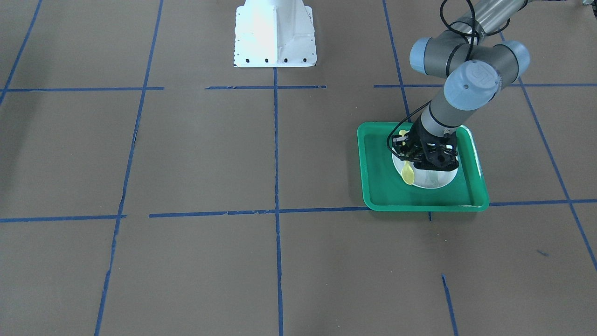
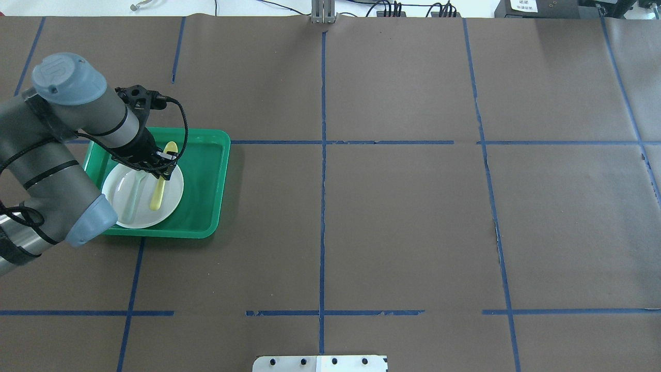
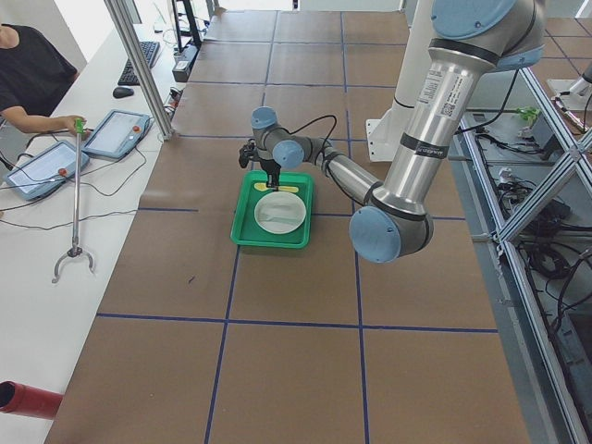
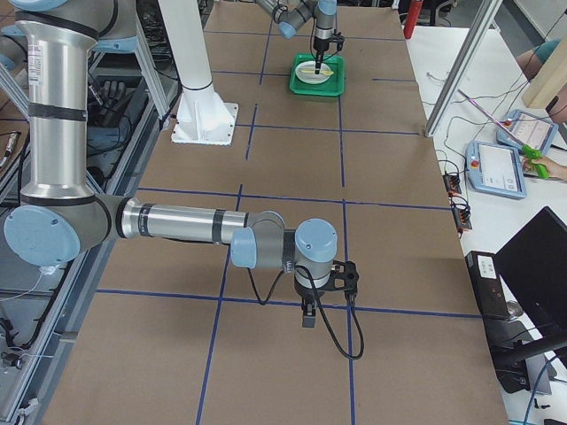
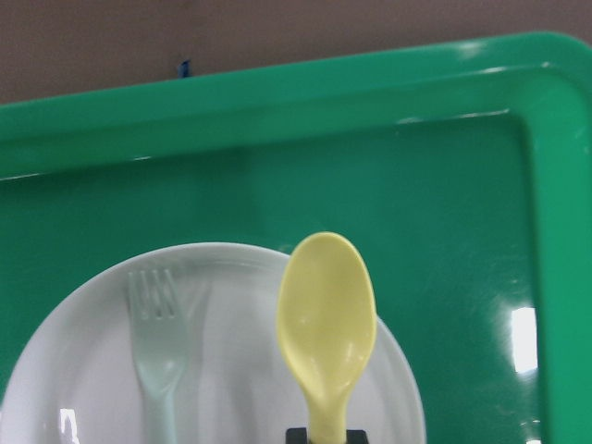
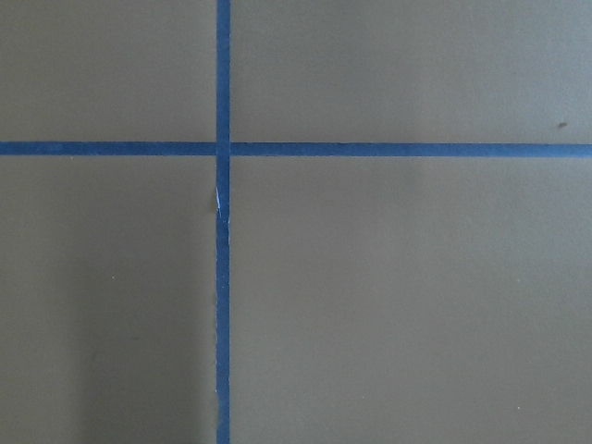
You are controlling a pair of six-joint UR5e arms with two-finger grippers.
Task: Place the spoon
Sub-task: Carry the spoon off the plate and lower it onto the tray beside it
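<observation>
Front-facing: my left jaws are down over the white plate (image 1: 431,179) inside the green tray (image 1: 422,206), on the table (image 1: 186,154). The yellow spoon (image 1: 408,175) pokes out under them, bowl end at the plate's edge. My wrist body covers the handle and the pinch point, so the grip can't be read here.

Overhead: the spoon lies across the plate, bowl past the rim over the tray floor, handle end on the plate. Left jaws sit on the handle just below the bowl. A pale fork (image 2: 135,188) lies just beside it on the plate, apart from it.

Exterior left: too small, just the arm over the tray.

Exterior right: my right jaws hang well above bare table, well apart from the tray. Can't tell if they're parted or closed, and nothing seems to be in them.

Left wrist: the spoon bowl fills the centre and overhangs the plate rim. The neck runs into a narrow black tip at the bottom edge, so I read the left jaws as pinched on the handle. Frame cuts off the rest.

Right wrist: only table and blue tape.

Step, my call: placing, spoon at or just above the plate, release not done. Next: let go cleanly, lift straight up, don't drag the spoon or nudge the fork.
</observation>
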